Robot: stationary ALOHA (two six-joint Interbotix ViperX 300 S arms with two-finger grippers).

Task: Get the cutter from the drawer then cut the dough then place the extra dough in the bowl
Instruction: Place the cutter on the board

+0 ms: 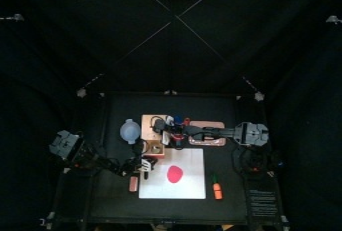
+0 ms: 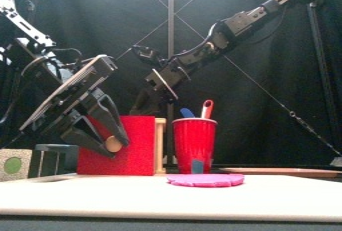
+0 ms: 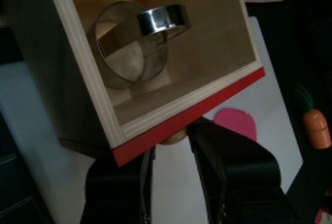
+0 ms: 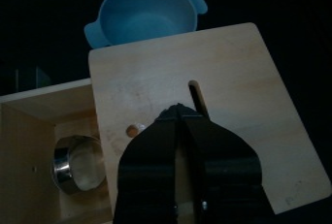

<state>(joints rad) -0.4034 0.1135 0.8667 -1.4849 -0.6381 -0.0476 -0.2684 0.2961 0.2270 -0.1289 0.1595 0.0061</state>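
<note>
The round metal cutter (image 3: 140, 36) was seen lying on the floor of the open drawer of the pale wooden box (image 4: 220, 73), just behind the red drawer front (image 3: 195, 107). The ring's open side was turned upward. The direction of its wire handle could not be made out.

The left gripper (image 3: 173, 143) was closed around the small pale knob (image 3: 169, 137) on the drawer front. The right gripper (image 4: 185, 121) was pressed on the box top beside the slot, its jaws clamped together with nothing held.

The cutter was judged nearer to the left gripper: directly beyond the knob, deeper into the drawer and toward the box. From the right gripper it lay lower and forward. Reaching it was judged to require the knob to be let go and one gripper to be brought down from above.

The flat pink disc of dough (image 1: 177, 173) was found on the white cutting board (image 1: 194, 160), and the blue-grey bowl (image 4: 146, 10) to the left of the box.
</note>
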